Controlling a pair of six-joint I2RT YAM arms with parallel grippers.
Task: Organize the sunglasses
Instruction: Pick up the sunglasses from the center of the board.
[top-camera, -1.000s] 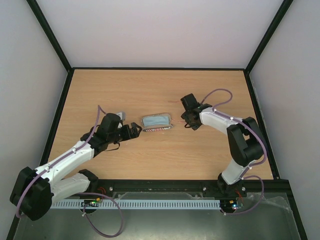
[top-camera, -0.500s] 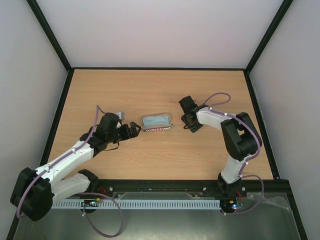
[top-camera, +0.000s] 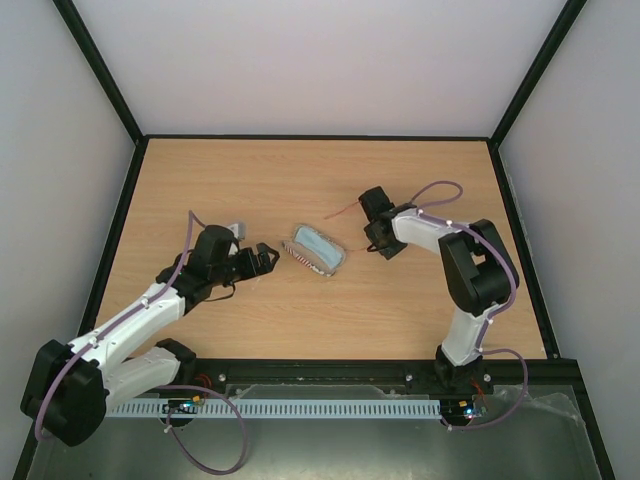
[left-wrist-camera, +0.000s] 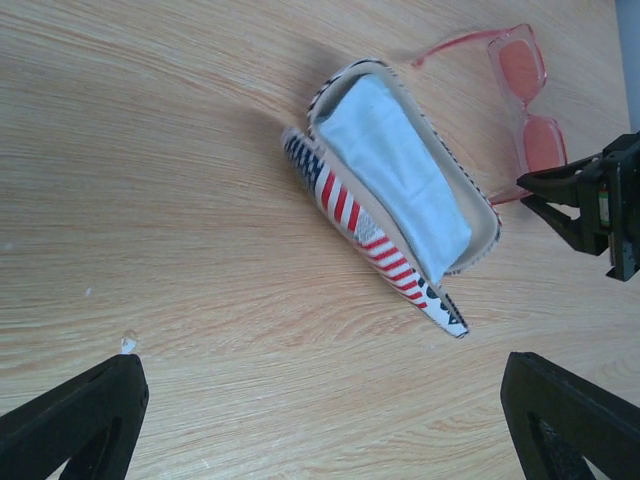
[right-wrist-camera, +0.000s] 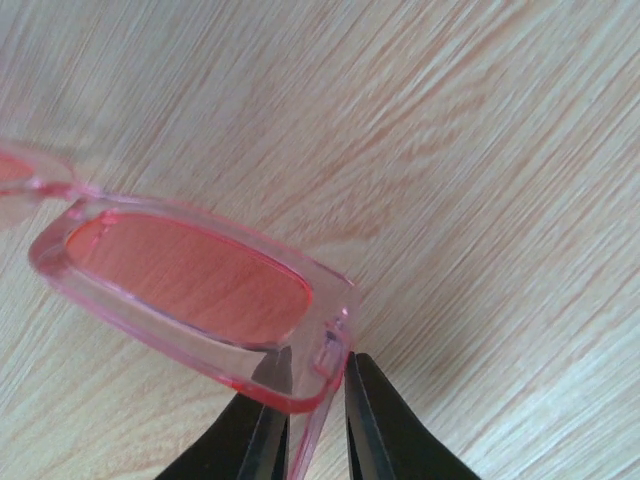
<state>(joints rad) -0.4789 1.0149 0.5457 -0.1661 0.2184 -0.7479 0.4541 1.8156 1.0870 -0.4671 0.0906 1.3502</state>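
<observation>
On the table (top-camera: 300, 180), the open flag-patterned case (left-wrist-camera: 370, 250) lies ahead of the left gripper (left-wrist-camera: 320, 370), whose jaws stand wide apart. The sunglasses (right-wrist-camera: 180, 280) lie just beside it, seemingly on the wood, with the right gripper (right-wrist-camera: 318, 385) clamped on their frame's corner.

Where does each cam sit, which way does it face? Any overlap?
Top external: above and behind the bases, looking down at the table; both arms show, case between them.
Left wrist: on the left gripper, low, facing the open case and sunglasses; its spread fingers show at the bottom.
Right wrist: on the right gripper, close over the sunglasses; its fingers pinch the frame.
Shared: top and left wrist both show case and right gripper.
</observation>
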